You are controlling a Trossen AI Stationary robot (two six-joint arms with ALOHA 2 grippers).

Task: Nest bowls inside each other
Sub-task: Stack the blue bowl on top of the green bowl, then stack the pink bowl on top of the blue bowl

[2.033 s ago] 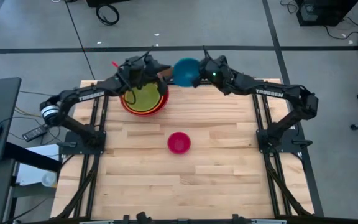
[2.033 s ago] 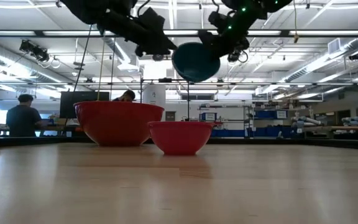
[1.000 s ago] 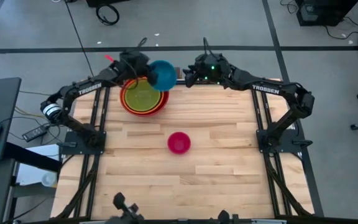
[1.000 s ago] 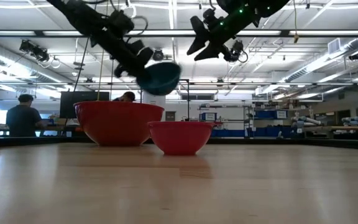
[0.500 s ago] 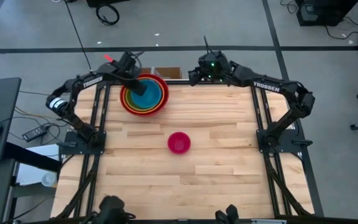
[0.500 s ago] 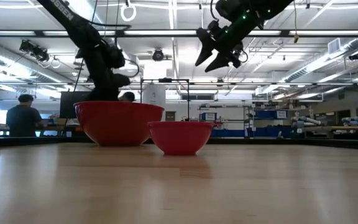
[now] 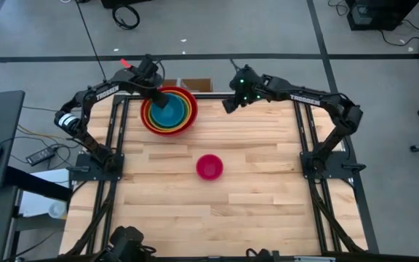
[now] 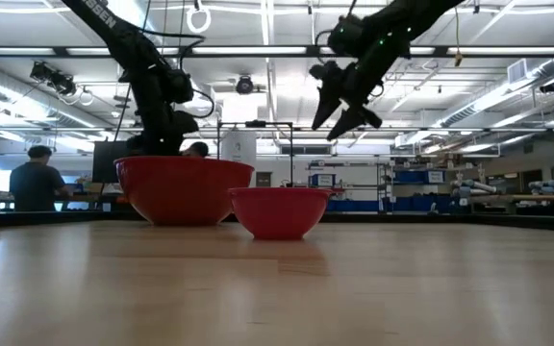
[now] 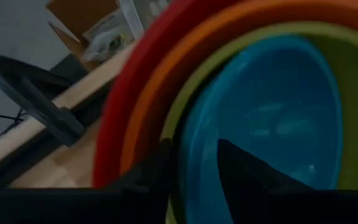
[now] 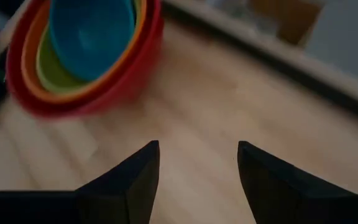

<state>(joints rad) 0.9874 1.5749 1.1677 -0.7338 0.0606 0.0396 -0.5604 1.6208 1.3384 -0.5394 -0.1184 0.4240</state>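
Red [image 7: 189,116], orange [image 7: 182,101] and green [image 9: 347,93] bowls sit nested at the table's far left. The blue bowl [image 7: 169,113] rests inside the green one. My left gripper [image 7: 156,98] points steeply down over the stack's far-left side. It is open, with one finger inside the blue bowl and one outside its rim [image 9: 185,155]. The small pink bowl [image 7: 209,167] stands alone on its base mid-table. My right gripper [image 7: 228,105] hangs open and empty above the far edge, right of the stack [image 10: 86,50].
A cardboard box [image 7: 198,85] lies just beyond the far edge, between the arms. Bare wood [image 7: 268,189] spreads to the right of and nearer than the pink bowl. In the low view a person [image 8: 35,183] sits in the room behind the table.
My left gripper has carried the blue bowl from above the stack's right side down into the green bowl, tipping steeply downward, and has opened off its rim. The blue bowl now sits nested and level. My right gripper has sunk and tipped downward, moving a little toward the near edge.
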